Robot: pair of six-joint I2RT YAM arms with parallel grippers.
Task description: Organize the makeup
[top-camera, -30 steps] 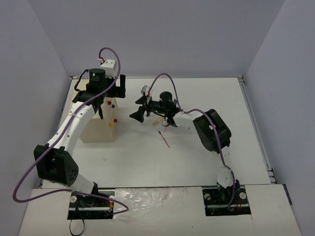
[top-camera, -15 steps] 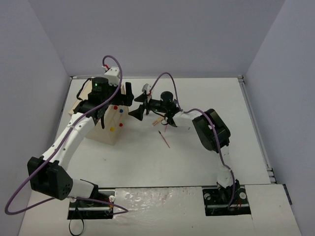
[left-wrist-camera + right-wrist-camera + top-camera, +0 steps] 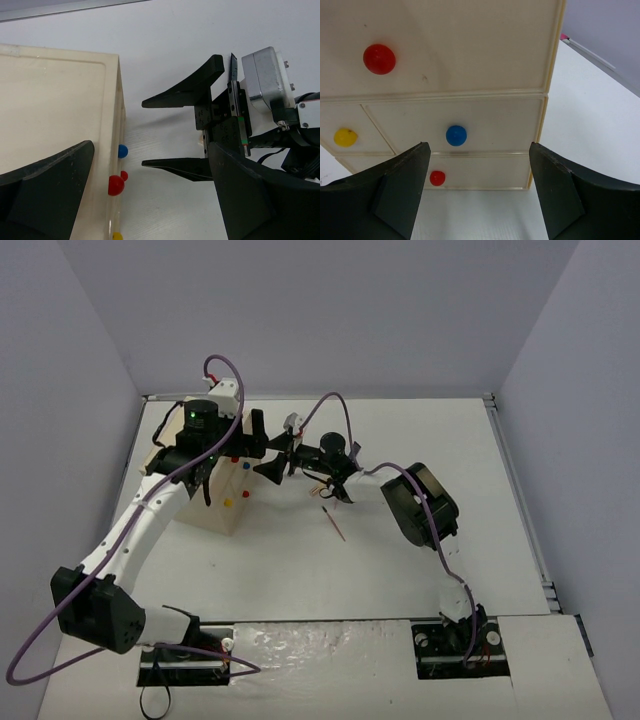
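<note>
Apparently the step in hand is opening a drawer of the wooden box (image 3: 470, 30) so the makeup has somewhere to go. The right hand (image 3: 476, 150) is spread wide and empty, squared up to the drawer fronts with the blue knob (image 3: 456, 135) just inside its left finger. The left hand (image 3: 232, 452) hangs over the box's top corner, also wide and holding nothing.

Next, I judge, the right hand must centre on that knob, ease forward and close on it, a small round target that could slip.

A thin pink pencil (image 3: 334, 524) lies on the bench (image 3: 300, 580) in front of the right wrist, well apart from the box. Some small pieces (image 3: 322, 488) under that wrist are too hidden to name. The red knob (image 3: 379, 58) and yellow knob (image 3: 345, 137) sit nearby, and the two hands crowd each other.
</note>
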